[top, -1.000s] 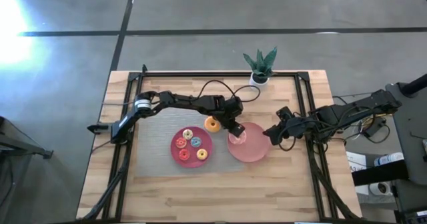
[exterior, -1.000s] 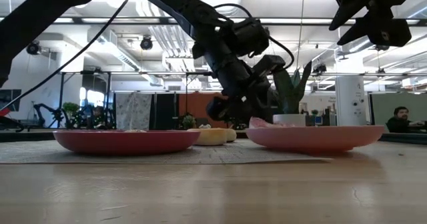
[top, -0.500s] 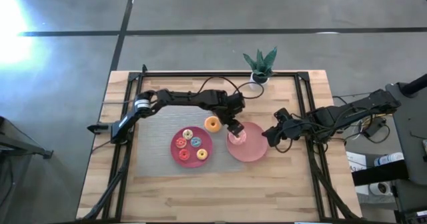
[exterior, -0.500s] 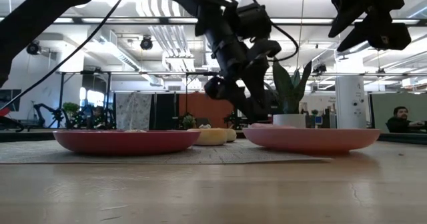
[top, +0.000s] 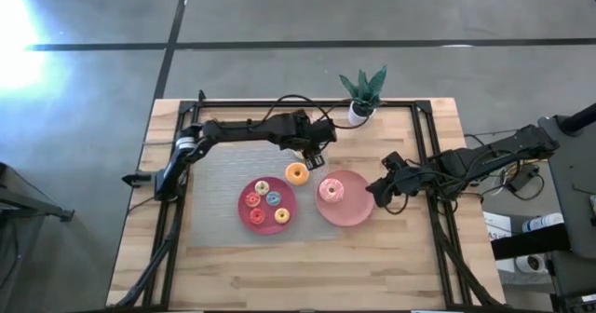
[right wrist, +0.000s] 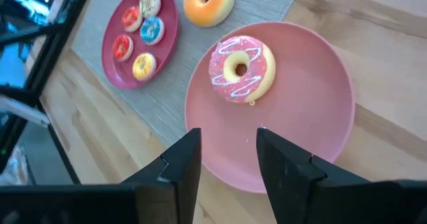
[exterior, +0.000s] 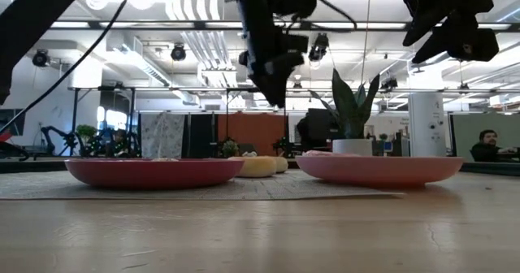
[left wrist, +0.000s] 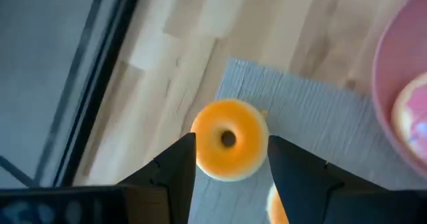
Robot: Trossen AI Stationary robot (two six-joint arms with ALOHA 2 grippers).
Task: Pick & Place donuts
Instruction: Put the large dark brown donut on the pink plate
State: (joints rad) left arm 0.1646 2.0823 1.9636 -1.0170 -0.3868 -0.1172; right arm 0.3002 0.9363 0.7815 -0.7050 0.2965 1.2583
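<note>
High view: left gripper (top: 314,155) hovers over the grey mat (top: 216,176), just behind the orange donut (top: 296,174), which lies on the mat between the two plates. Magenta plate (top: 245,210) holds five small donuts: whitish (top: 263,186), blue (top: 274,198), two red (top: 256,216), yellow (top: 282,216). Pink plate (top: 359,210) carries one pink-iced donut (top: 331,191) w/ white squiggles, on its left part. Right gripper (top: 382,190) sits at the pink plate's right edge. Potted plant (top: 363,91) at the table's (top: 410,257) far edge.

Low view: left gripper (exterior: 275,80) hangs well above the table, clear of both plates, nothing in it. Right gripper (exterior: 449,25) is up high too, above the pink plate (exterior: 379,169). Magenta plate (exterior: 153,172) at left; orange donut (exterior: 257,166) peeks between the plates. A person (exterior: 487,145) sits far back in the room.

Left wrist view: left fingers (left wrist: 175,167) are spread, w/ the orange donut (left wrist: 229,148) showing between them but farther down, on the mat (left wrist: 320,121); no contact. Pink plate rim (left wrist: 388,91) at one side.

Right wrist view: right fingers (right wrist: 183,161) stand partly apart, holding nothing, above the pink plate (right wrist: 313,137). Pink-iced donut (right wrist: 241,69) lies flat on it. Beyond: orange donut (right wrist: 209,3) on the mat, and magenta plate (right wrist: 165,44) w/ its five small donuts.
</note>
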